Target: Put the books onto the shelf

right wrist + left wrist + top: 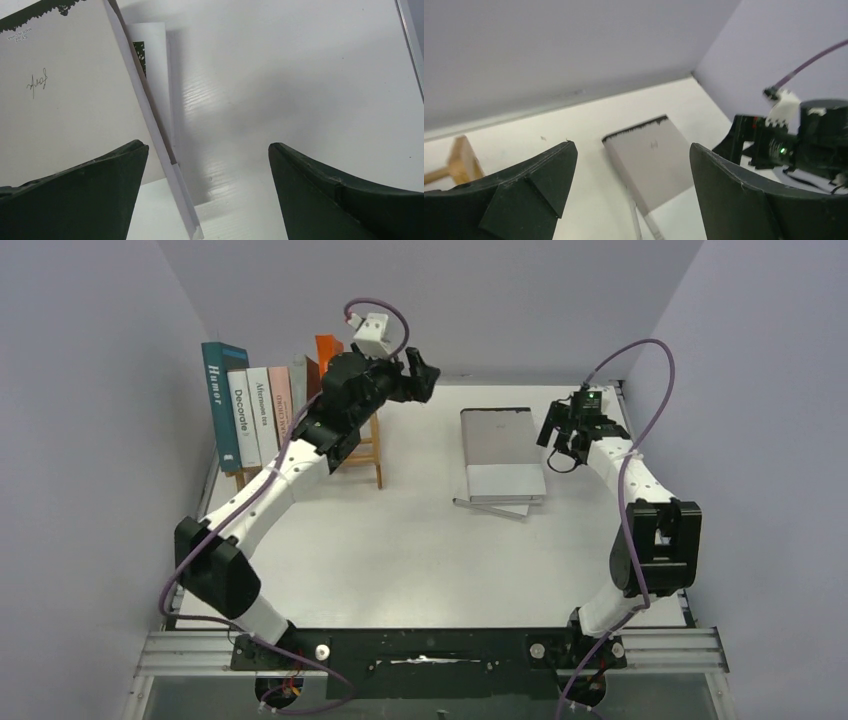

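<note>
At the far left of the worktop [400,540], a row of books stands upright on the shelf [378,462], a small light wooden rack. Mostly its slats and legs at the right end show. From the left come a tall teal book [215,405] lettered "Humor", a white book [242,418] lettered "Decorate", a second white spine [261,412], a pink book [282,400], a grey book [301,380] and an orange book [328,348], the last two partly hidden behind the left arm. The left pincer [420,372] hangs in the air just right of the shelf's right end, near the back wall. Its fingers are spread wide with nothing between them, apart from every book in the row. Right of centre, two more books lie flat in a stack, well apart from the shelf. The top book [503,450] has a pale grey-white cover with a dark leafy trim along its far edge and a small signature printed on it. A thinner white book [495,507] sticks out from under it at the near edge. From the left wrist this stack shows beyond and between the gaping fingers, some way off. The right pincer [562,445] sits low beside the stack's right edge, its fingers also wide apart and holding nothing. In its wrist view the long edge of the top book runs up between the two fingers, with the cover behind the left finger [75,200] and bare worktop in front of the right one. Whether any finger touches the stack cannot be told.
</note>
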